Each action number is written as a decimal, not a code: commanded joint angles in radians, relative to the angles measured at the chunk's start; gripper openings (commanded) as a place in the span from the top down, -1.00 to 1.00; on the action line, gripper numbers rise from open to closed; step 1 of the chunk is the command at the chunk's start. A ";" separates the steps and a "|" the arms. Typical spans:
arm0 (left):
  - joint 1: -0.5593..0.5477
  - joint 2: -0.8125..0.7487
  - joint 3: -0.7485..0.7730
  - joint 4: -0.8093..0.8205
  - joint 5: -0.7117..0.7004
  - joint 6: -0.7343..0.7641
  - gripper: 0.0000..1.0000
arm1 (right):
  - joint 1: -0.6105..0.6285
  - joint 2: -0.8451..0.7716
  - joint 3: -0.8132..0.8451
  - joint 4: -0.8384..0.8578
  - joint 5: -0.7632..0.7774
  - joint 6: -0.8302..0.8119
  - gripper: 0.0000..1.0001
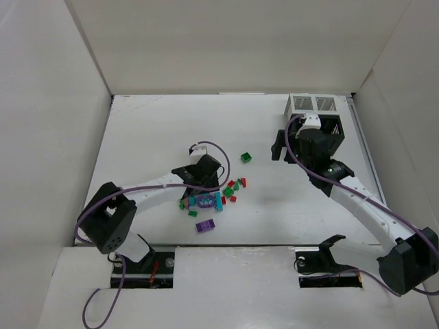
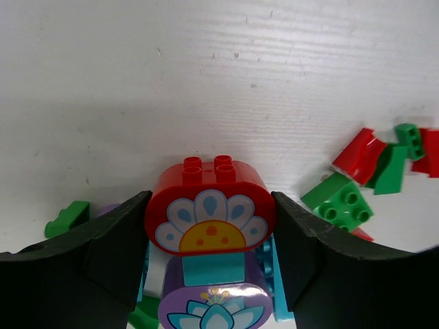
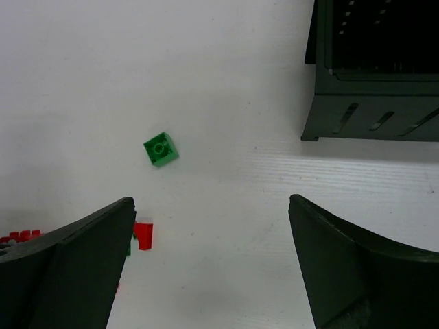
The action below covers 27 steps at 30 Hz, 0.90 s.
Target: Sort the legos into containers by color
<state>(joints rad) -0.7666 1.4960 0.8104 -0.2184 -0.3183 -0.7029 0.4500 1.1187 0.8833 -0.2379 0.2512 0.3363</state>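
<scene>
Left end effector (image 2: 210, 199) is down in the lego pile (image 1: 221, 195) mid-bench. Its fingers (image 2: 110, 253) press both flanks of a red flower brick (image 2: 210, 219), so it reads as clamped. Can't tell whether the brick is off the bench (image 1: 151, 137). Brick has a rounded top, 4 studs up, printed face toward the cam. A teal piece + purple flower brick (image 2: 214, 305) sit right below it in the wrist view, touching or nearly.

Handling: hard, light plastic, glossy so prob. slippery. Won't deform, nothing fragile. Rounded corners leave the pads little flat area, so it could pivot or squirt out if the grip's off-centre. Best hold is on the straight part of the sides, centred, w/ no neighbours caught btwn the pads.

Right end effector (image 3: 211, 202) hangs w/ jaws wide apart, holding nothing, over bare bench just beside the black bin (image 3: 370, 103). A lone green brick (image 3: 160, 149) lies ahead of it, well apart from the pile. White bins (image 1: 312, 104) sit behind the black ones, far right. Most legos look unsorted.
</scene>
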 commanded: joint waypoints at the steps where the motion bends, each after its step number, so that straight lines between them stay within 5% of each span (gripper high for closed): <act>1: -0.005 -0.109 0.093 -0.051 -0.095 -0.079 0.20 | -0.008 -0.008 0.009 0.011 -0.039 -0.008 -0.94; 7: -0.005 -0.242 0.190 -0.055 -0.195 -0.145 0.24 | -0.008 -0.095 -0.036 0.116 -0.212 -0.126 -0.94; 15: -0.005 -0.408 0.213 0.157 -0.183 -0.182 0.21 | 0.004 -0.174 -0.150 0.492 -0.709 -0.220 -0.92; 19: -0.014 -0.444 0.202 0.238 -0.162 -0.216 0.23 | 0.087 -0.099 -0.110 0.629 -0.806 -0.223 -0.97; 27: -0.023 -0.444 0.181 0.300 -0.162 -0.268 0.28 | 0.206 0.099 0.059 0.638 -0.866 -0.261 -0.97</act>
<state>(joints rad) -0.7818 1.0691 0.9943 -0.0013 -0.4782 -0.9371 0.6289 1.2018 0.8719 0.3050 -0.5495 0.1020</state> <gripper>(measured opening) 0.616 0.984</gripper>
